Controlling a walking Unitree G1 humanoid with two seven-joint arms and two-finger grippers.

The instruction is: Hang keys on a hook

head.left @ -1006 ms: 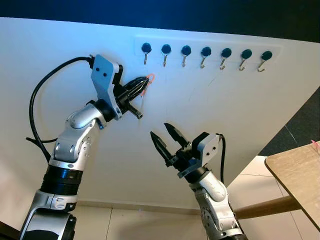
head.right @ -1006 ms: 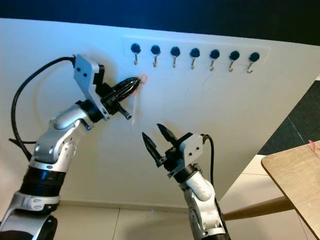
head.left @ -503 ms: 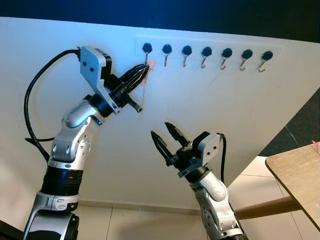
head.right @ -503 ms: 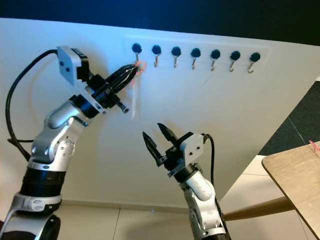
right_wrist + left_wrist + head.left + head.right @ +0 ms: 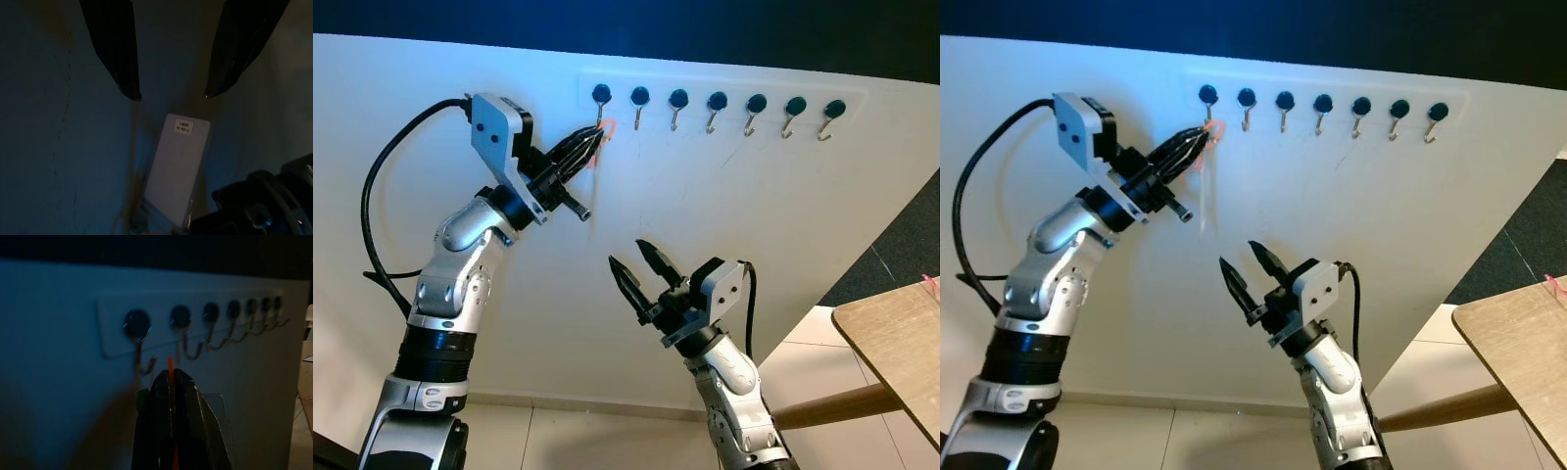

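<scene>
A row of several metal hooks runs along the white wall. My left gripper [image 5: 596, 145] is raised to the leftmost hook [image 5: 599, 108] and is shut on an orange key loop [image 5: 608, 126], which sits right beside the hook's lower end. In the left wrist view the orange loop [image 5: 170, 366] pokes out between the shut fingers, just below and to the side of the leftmost hook [image 5: 143, 363]. I cannot tell whether the loop is over the hook. A white card [image 5: 176, 164] hangs from the loop along the wall. My right gripper [image 5: 626, 253] is open lower down, holding nothing.
The other hooks [image 5: 750, 116] stretch to the right on the same rail. A wooden table [image 5: 896, 338] juts in at the lower right above a tiled floor [image 5: 607, 441]. A black cable [image 5: 382, 186] loops behind my left arm.
My left gripper has risen and swung up to the leftmost hook with the orange loop, then held almost still. The right arm has not moved.
</scene>
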